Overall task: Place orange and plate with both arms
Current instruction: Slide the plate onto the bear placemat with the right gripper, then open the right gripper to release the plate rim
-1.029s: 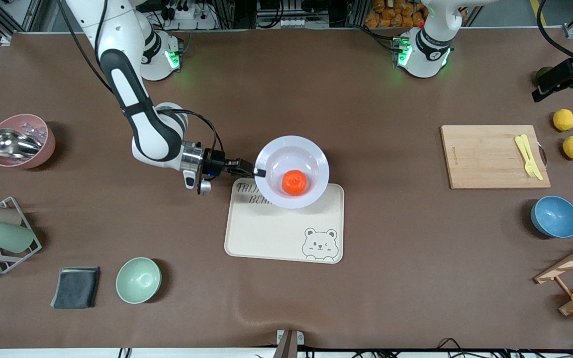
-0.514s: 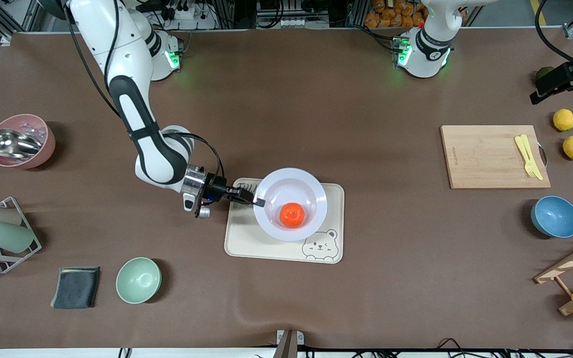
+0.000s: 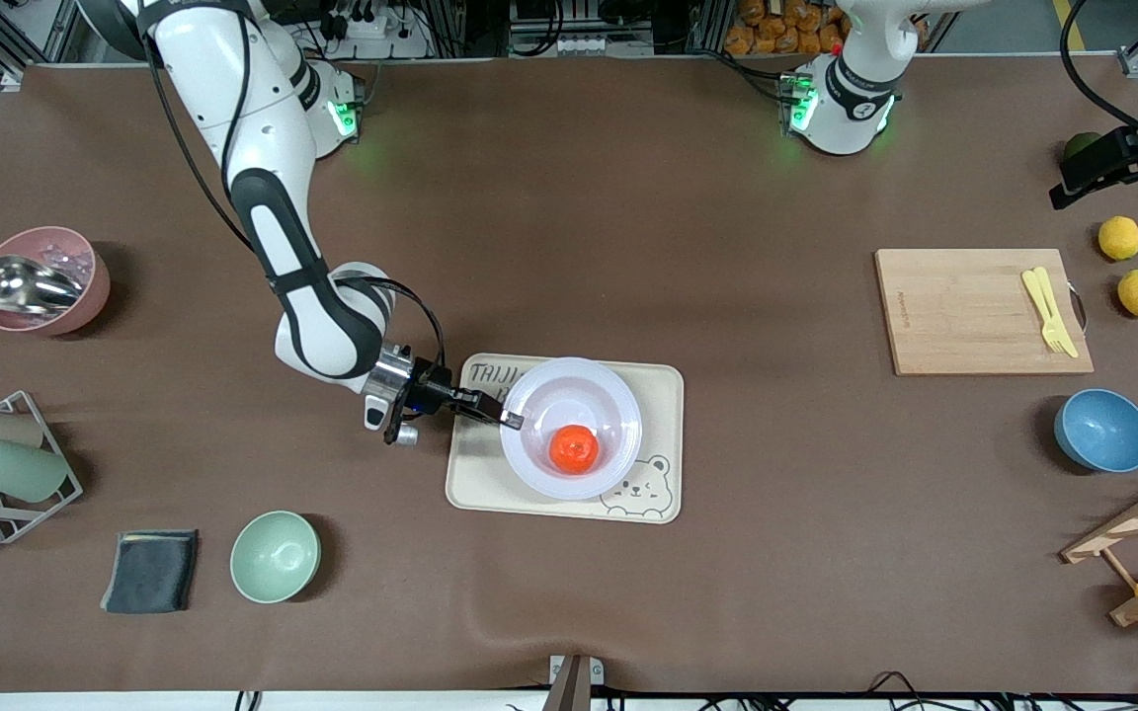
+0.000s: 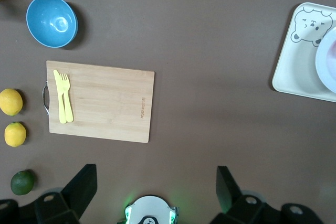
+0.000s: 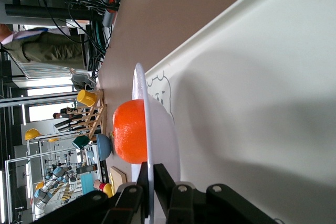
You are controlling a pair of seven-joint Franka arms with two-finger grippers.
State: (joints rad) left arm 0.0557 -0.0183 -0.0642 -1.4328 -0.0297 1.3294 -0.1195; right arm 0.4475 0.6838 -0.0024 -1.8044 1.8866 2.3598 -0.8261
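The pale lavender-white plate [image 3: 618, 400] is over the cream bear-printed tray [image 3: 490, 484]; I cannot tell whether it touches the tray. The orange [image 3: 574, 447] sits in the plate's hollow. My right gripper [image 3: 508, 420] is shut on the plate's rim at the edge toward the right arm's end. In the right wrist view the fingers [image 5: 167, 182] pinch the thin rim of the plate [image 5: 157, 129], with the orange [image 5: 128, 132] on one side and the tray [image 5: 252, 77] on the other. My left gripper [image 3: 1110, 178] waits high over the left arm's end, open [image 4: 154, 190] and empty.
A wooden cutting board [image 3: 984, 311] with a yellow fork, two lemons [image 3: 1119, 237] and a blue bowl [image 3: 1102, 430] lie at the left arm's end. A green bowl [image 3: 275, 556], grey cloth [image 3: 150, 570], cup rack and pink bowl [image 3: 40, 281] are at the right arm's end.
My right gripper has carried the plate and orange toward the front camera and lower, from the tray's farther edge to over its middle. The left arm has not moved.
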